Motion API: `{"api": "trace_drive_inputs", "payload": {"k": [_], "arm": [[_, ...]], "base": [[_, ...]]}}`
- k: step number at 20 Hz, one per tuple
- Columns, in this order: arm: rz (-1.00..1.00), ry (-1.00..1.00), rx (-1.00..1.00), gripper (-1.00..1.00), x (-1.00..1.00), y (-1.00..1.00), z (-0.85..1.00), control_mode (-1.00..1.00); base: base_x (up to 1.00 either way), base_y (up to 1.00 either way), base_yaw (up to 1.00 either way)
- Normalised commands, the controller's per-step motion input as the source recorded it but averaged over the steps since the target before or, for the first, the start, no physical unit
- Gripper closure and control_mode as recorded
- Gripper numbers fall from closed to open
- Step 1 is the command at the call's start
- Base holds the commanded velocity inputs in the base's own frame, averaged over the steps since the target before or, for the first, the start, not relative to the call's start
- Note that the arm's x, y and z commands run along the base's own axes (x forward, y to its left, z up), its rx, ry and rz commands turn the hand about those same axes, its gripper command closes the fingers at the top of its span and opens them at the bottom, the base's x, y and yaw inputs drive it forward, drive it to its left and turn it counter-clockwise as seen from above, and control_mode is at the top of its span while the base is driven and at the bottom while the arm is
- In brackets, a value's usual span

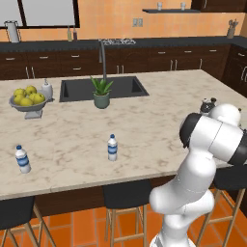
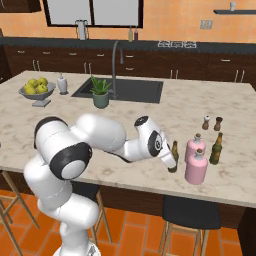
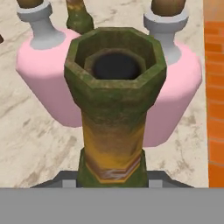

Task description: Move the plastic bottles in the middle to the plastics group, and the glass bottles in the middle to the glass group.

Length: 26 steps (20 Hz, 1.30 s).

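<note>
At right counter edge, slim beer bottle [image 2: 174, 156] upright, gripper [image 2: 171, 161] at its body, just left of near pink bottle [image 2: 196, 167]. Hand view: open neck [image 3: 116, 65] of beer bottle close up, yellow band below, upper body between dark fingertips; whether pinching or merely flanking cannot be told. Behind it two pink bottles, second pink bottle [image 2: 194, 147] farther back, second beer bottle [image 2: 216, 149] at right, all close together. Tiny shakers [image 2: 212, 122] beyond. Water bottle [image 1: 112, 147] mid-counter, near front edge; identical water bottle [image 1: 22, 159] well apart at left. Farther back: potted plant [image 1: 101, 91] by sink [image 1: 77, 89], fruit bowl [image 1: 28, 102], white pump bottle [image 1: 46, 89].
</note>
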Motion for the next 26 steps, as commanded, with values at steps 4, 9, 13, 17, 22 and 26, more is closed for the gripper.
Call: {"api": "trace_drive_inputs", "payload": {"k": [4, 9, 13, 17, 22, 26], "arm": [[-0.01, 0.0, 0.0, 1.0, 0.02, 0.0, -0.41, -1.0], [0.0, 0.0, 0.0, 1.0, 0.07, 0.0, -0.05, -1.0], [-0.02, 0.0, 0.0, 1.0, 0.32, -0.04, 0.0, -1.0], [-0.05, 0.0, 0.0, 1.0, 0.28, -0.16, 0.0, -1.0], [-0.02, -0.04, 0.0, 1.0, 0.09, -0.09, -0.01, -1.0], [0.0, -0.07, 0.0, 1.0, 0.0, 0.0, -0.37, -1.0]], "base": [[0.0, 0.0, 0.0], [0.0, 0.0, 0.0], [0.0, 0.0, 0.0], [0.0, 0.0, 0.0], [0.0, 0.0, 0.0], [0.0, 0.0, 0.0]]}}
